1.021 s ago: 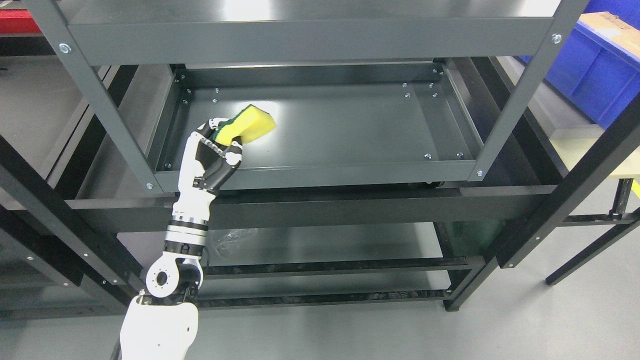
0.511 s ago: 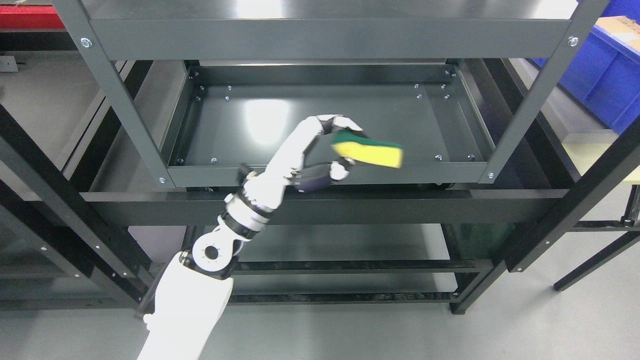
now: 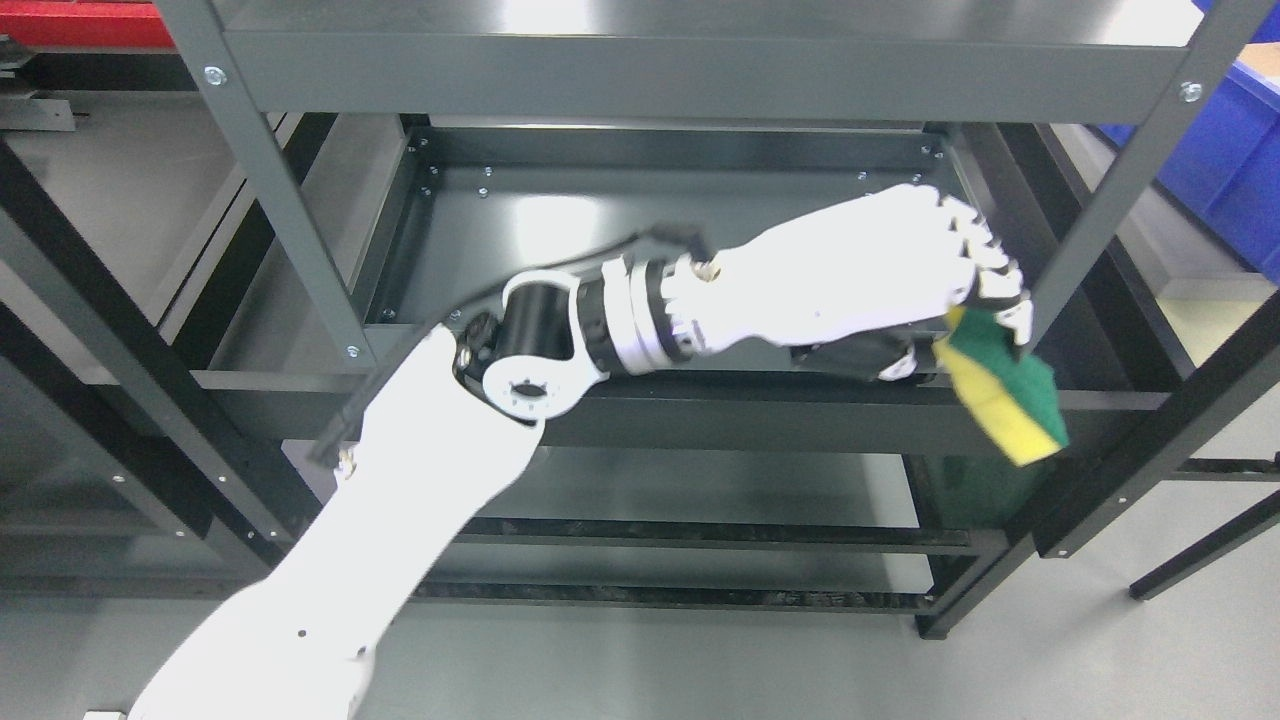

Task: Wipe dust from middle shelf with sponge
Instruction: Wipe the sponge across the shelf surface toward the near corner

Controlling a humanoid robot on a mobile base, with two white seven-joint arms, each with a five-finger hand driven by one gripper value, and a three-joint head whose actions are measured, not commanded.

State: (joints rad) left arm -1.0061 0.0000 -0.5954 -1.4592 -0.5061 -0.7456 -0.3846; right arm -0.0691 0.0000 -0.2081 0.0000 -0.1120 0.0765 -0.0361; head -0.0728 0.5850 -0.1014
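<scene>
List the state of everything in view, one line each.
Left hand: fingers curled, gripping the sponge.
Sponge: held, hanging tilted past the middle shelf's front right corner.
Middle shelf: bare, glossy.
Blue bin: behind the rack at right, contents hidden.
Right hand: out of view.

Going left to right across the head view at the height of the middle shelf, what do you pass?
Front left shelf post → left arm's white elbow joint → left hand → sponge, hanging from the fingers past the shelf's right front corner → front right shelf post → blue bin.
</scene>
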